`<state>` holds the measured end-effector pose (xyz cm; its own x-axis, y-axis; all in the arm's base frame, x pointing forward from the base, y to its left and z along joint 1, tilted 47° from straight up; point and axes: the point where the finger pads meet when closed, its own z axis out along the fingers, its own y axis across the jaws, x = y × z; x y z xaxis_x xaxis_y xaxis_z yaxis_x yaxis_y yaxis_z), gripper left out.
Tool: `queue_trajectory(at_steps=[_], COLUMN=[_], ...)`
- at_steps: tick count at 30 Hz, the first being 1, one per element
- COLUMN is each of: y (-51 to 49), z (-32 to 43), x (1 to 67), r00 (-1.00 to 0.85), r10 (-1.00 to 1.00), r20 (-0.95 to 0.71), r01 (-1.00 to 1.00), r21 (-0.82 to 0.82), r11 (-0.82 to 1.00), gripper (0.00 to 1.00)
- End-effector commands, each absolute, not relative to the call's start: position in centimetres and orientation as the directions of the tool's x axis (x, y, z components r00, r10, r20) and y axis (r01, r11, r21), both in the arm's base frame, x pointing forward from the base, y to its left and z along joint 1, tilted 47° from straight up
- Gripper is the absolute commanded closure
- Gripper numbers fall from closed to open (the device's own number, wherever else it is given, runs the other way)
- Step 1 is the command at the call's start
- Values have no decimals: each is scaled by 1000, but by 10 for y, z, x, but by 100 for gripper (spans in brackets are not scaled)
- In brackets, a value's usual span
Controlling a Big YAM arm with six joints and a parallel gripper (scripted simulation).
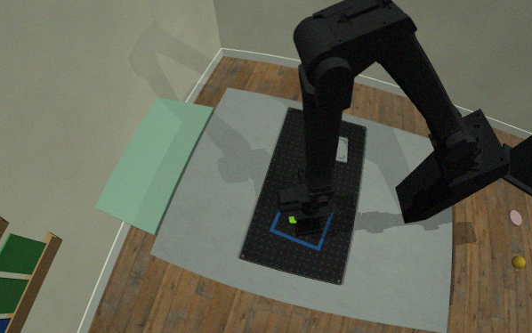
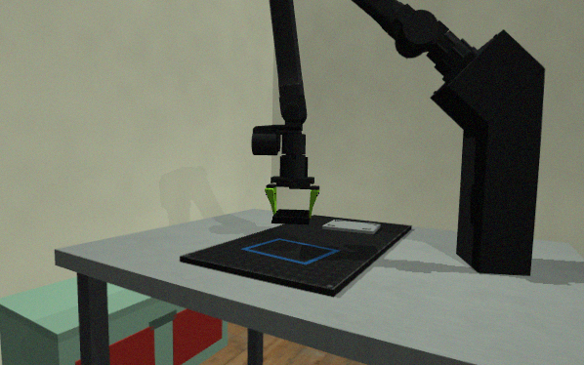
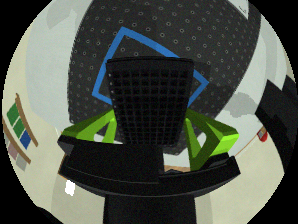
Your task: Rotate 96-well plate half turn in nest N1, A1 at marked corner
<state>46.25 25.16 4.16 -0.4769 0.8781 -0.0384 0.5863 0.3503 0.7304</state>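
Note:
My gripper [image 2: 292, 211], with green fingers, is shut on the black 96-well plate [image 2: 290, 216] and holds it level in the air above the black deck. The plate hangs over the blue taped outline B1 [image 2: 290, 251], toward its far side. In the wrist view the plate [image 3: 148, 99] fills the middle between the green fingers, with the blue outline below it. In the top view the plate [image 1: 308, 223] sits under the arm, over the outline. The pale nest N1 [image 2: 351, 226] stands empty at the deck's far end. I cannot make out the cut corner.
The black perforated deck [image 2: 300, 251] lies on a grey table. The robot's tall black base [image 2: 497, 161] stands to the right. A green cabinet [image 2: 85, 317] is beside the table on the floor, and a small yellow ball [image 1: 518, 262] lies on the wood floor.

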Motion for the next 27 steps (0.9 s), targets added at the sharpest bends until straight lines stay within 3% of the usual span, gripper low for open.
queue_trajectory(at_steps=[1,27], y=[252,255], z=[58,34], x=[465,477], r00=[-466,-464], r10=[884,885], r20=[-32,-34], r01=[574,586], r21=[750,738], r11=[329,335], gripper=[100,100])
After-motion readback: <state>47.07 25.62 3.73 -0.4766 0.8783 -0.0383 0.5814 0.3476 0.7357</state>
